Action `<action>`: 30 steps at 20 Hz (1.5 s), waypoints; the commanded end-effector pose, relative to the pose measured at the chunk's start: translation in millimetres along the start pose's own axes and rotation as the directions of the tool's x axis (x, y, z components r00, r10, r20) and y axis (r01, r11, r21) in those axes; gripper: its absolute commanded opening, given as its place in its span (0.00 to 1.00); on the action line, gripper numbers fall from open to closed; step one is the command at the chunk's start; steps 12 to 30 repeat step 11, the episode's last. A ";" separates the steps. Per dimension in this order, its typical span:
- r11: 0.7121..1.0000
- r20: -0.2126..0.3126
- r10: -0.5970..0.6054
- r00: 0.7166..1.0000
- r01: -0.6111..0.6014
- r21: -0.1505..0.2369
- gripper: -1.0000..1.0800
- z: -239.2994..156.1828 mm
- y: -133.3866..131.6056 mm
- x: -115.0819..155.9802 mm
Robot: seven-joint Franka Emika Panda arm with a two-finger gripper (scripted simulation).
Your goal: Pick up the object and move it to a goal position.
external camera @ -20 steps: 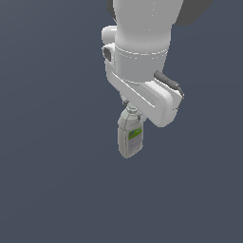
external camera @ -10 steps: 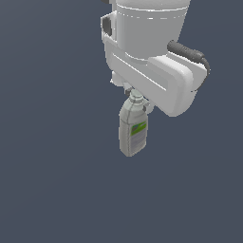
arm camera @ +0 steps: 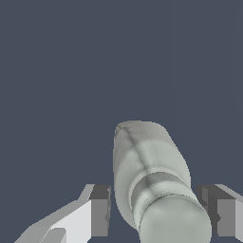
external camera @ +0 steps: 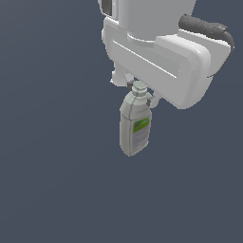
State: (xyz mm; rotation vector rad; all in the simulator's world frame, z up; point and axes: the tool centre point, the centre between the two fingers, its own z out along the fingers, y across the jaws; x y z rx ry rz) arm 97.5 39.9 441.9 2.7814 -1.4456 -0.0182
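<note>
Bottle, hung upright beneath gripper, clear of any surface. Judged light, rigid, smooth plastic; best taken at narrow neck under cap. Fingers seen flanking neck with gaps showing; actual contact could not be told.

small pale grey-white bottle – round cap up, near upright (slightly tilted), green-and-white label facing exterior view.
</note>
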 end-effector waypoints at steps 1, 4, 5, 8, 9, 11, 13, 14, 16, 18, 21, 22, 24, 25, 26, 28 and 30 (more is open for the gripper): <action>1.000 -0.007 0.000 1.000 0.000 0.011 0.00 -11.4 -0.8 0.2; 1.000 -0.007 0.000 1.000 0.000 0.011 0.00 -13.9 -1.6 0.5; 1.000 -0.007 0.000 1.000 0.000 0.011 0.00 -14.5 -1.8 0.6; 1.000 -0.007 0.000 1.000 0.000 0.011 0.00 -15.6 -2.2 0.7; 1.000 -0.007 0.000 1.000 0.000 0.011 0.00 -15.8 -2.3 0.8; 1.000 -0.007 0.000 1.000 0.000 0.011 0.00 -16.0 -2.4 0.8; 1.000 -0.007 0.000 1.000 0.000 0.011 0.00 -16.0 -2.4 0.8; 1.000 -0.007 0.000 1.000 0.000 0.011 0.00 -16.0 -2.4 0.8; 1.000 -0.007 0.000 1.000 0.000 0.011 0.00 -16.0 -2.4 0.8; 1.000 -0.007 0.000 1.000 0.000 0.011 0.00 -16.0 -2.4 0.8; 1.000 -0.007 0.000 1.000 0.000 0.011 0.00 -16.0 -2.4 0.8; 1.000 -0.007 0.000 1.000 0.000 0.011 0.00 -16.0 -2.4 0.8; 1.000 -0.007 0.000 1.000 0.000 0.011 0.00 -16.0 -2.4 0.8; 1.000 -0.007 0.000 1.000 0.000 0.011 0.00 -16.0 -2.4 0.8; 1.000 -0.007 0.000 1.000 0.000 0.011 0.00 -16.0 -2.4 0.8; 1.000 -0.007 0.000 1.000 0.000 0.011 0.00 -16.0 -2.4 0.8; 1.000 -0.007 0.000 1.000 0.000 0.011 0.00 -16.0 -2.4 0.8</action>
